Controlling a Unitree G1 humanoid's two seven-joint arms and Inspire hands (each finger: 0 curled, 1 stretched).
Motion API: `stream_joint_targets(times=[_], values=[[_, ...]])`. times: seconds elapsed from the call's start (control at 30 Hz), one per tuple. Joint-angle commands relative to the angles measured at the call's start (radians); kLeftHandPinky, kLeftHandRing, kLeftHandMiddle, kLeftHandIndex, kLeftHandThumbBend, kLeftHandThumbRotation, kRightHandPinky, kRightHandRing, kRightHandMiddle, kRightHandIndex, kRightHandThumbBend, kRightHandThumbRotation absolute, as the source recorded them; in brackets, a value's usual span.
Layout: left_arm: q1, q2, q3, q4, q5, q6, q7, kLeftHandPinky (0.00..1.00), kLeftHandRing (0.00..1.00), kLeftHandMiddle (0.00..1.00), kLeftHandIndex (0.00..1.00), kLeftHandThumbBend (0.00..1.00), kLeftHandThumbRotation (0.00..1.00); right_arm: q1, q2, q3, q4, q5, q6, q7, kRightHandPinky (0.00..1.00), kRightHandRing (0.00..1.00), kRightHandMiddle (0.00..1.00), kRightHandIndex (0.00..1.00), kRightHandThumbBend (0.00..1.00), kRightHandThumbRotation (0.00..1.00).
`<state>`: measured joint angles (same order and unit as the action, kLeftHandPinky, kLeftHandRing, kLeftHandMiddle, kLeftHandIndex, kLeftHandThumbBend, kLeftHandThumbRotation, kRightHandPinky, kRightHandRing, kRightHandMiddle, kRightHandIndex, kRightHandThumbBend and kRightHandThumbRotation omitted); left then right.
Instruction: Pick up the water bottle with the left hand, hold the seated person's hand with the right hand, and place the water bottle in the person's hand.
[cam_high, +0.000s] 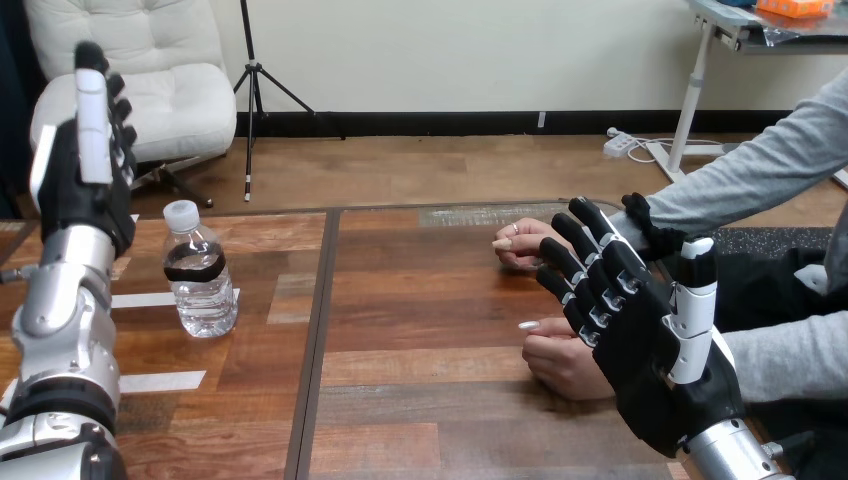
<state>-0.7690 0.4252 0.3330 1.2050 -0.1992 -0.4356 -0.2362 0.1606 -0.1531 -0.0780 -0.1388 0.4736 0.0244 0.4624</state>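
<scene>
A clear water bottle (198, 270) with a white cap and dark label stands upright on the table at the left. My left hand (88, 165) is raised above and to the left of it, fingers pointing forward, open, not touching it. My right hand (640, 335) is open at the right, fingers spread, hovering in front of the person's hands. The person's nearer hand (562, 360) rests loosely curled on the table, partly behind my fingers. Their farther hand (522, 243) lies on the table just beyond. I cannot tell whether my right hand touches either one.
The wooden table (420, 330) has white tape strips (150, 299) by the bottle. The person's grey-sleeved arms (770, 170) reach in from the right edge.
</scene>
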Motion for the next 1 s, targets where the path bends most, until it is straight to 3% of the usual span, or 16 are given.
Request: stream_joint_targets(times=[0.0,0.57,0.97], values=[[-0.102,0.019,-0.006,0.018,0.017,0.014,0.025,1.00,1.00,1.00,1.00,0.76,1.00,-0.068,0.004,-0.009,-0.022,0.010,-0.017,0.010,1.00,1.00,1.00,1.00,0.96,1.00],[-0.123,0.012,-0.013,0.057,0.062,0.073,0.118,1.00,1.00,1.00,1.00,0.67,1.00,-0.066,0.009,-0.010,-0.024,0.008,-0.018,0.001,1.00,1.00,1.00,1.00,0.97,1.00],[-0.133,0.011,-0.014,0.072,0.074,0.107,0.139,1.00,1.00,1.00,1.00,0.66,1.00,-0.065,0.009,-0.010,-0.029,0.014,-0.012,0.002,1.00,1.00,1.00,1.00,0.97,1.00]])
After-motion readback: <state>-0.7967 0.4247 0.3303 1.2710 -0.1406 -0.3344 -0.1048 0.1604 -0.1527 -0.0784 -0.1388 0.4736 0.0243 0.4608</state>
